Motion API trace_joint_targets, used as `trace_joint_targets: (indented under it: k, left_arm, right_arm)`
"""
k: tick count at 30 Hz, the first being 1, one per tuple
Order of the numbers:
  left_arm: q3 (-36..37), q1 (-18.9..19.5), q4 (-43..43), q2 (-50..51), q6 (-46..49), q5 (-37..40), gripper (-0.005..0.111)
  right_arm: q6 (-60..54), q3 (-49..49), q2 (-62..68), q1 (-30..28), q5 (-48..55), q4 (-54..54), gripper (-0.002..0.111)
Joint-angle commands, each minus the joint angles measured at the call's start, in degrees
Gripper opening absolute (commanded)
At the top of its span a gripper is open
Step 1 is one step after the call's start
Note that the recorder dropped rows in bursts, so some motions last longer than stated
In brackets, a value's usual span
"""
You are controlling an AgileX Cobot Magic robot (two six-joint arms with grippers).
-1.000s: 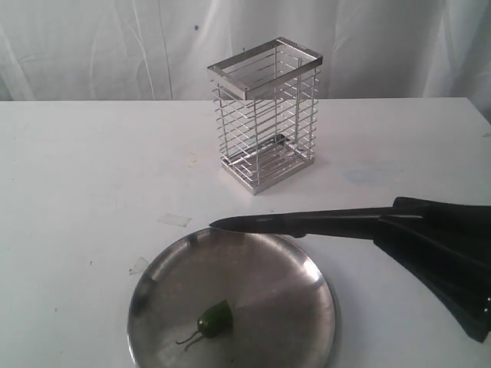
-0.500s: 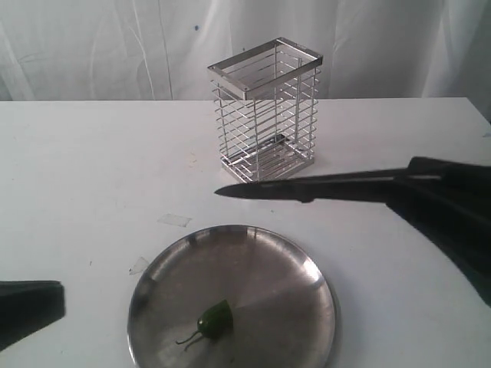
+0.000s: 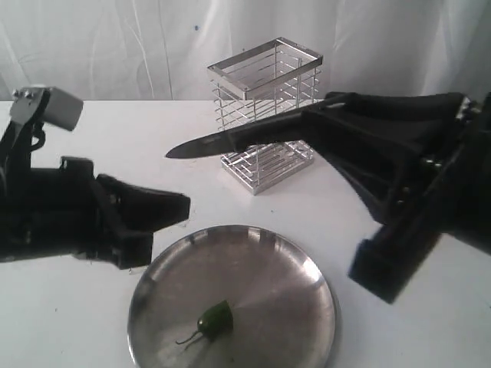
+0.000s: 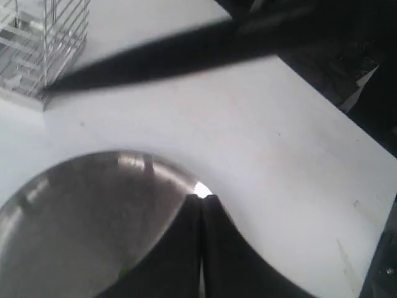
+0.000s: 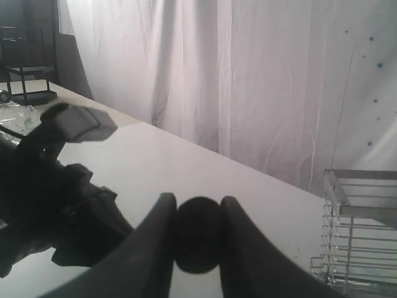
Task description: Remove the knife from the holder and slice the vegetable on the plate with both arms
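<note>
- The knife (image 3: 230, 139) is out of the holder (image 3: 265, 115) and in the air in front of it. It lies close to level, with its tip pointing toward my left side, and it is not yet over the plate (image 3: 307, 264).
- My right gripper (image 5: 197, 203) is clenched on the butt of the handle, one finger on each side.
- My left gripper (image 4: 201, 198) is pressed closed with nothing in it. Its tips hover at the plate's rim.
- The pepper (image 3: 215, 318) lies alone on the near part of the plate, stem curling outward, well apart from both grippers.
- To do this step well, I think I should bring the blade down over the pepper's body and square across it, with the edge facing down.
- My left gripper would have to part before it can pin the stem end, and it should stay clear of the blade's path.
- The steel looks slick, so I expect the pepper to roll or skid under a slanted cut. A slow, straight press seems safer.
- The table (image 3: 92, 138) is plain white and flat. A pale curtain (image 3: 115, 46) hangs behind it.
</note>
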Motion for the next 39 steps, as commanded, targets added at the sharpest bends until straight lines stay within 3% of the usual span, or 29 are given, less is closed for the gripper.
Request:
trace_joint_targets:
  k: [1,10,16,30,39]
  left_arm:
    - [-3.39,-0.34,-8.09,3.09,10.91,1.14,0.004]
    - [-4.29,-0.34,-11.65,7.98,18.11,-0.37,0.004]
    - [-6.13,-0.34,-14.02,7.88,26.66,-0.84,0.004]
    - [-9.81,-0.34,-13.61,7.88,26.97,-2.89,0.004]
    - [-9.81,-0.34,-13.61,7.88,26.97,-0.28,0.004]
  right_arm:
    - [2.92,-0.52,4.58,1.39,-8.24,-0.32,0.005]
    - [5.92,-1.28,5.93,2.64,-9.56,-0.98,0.005]
    - [7.22,-1.28,5.93,2.64,-1.34,-0.98,0.005]
    - [7.11,-1.28,5.93,2.64,17.79,-0.53,0.005]
    - [7.23,-1.28,5.93,2.64,18.99,-0.53,0.005]
